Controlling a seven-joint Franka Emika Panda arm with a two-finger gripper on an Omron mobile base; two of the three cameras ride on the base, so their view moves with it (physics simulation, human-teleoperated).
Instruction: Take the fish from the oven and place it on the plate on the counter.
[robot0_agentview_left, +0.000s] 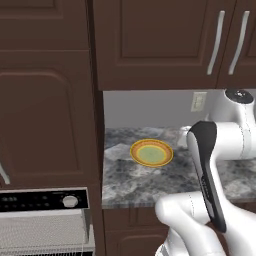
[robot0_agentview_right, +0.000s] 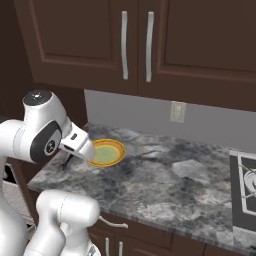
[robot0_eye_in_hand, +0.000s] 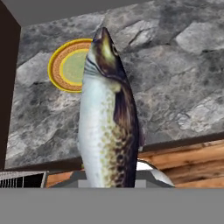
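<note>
In the hand view, the fish (robot0_eye_in_hand: 107, 118) stands upright between the jaws, which are closed narrowly on its lower body. Its head points toward the far edge of the counter (robot0_eye_in_hand: 175, 87). The fish is raised above the counter's front edge, its head overlapping the right rim of the plate (robot0_eye_in_hand: 65, 65). In the right base view, the gripper (robot0_agentview_right: 70, 157) hangs over the counter's left end, just beside the plate. In the left base view, the plate rests mid-counter, and the oven (robot0_agentview_left: 45, 220) sits lower left. Wall cabinets (robot0_agentview_left: 160, 42) hang above.
</note>
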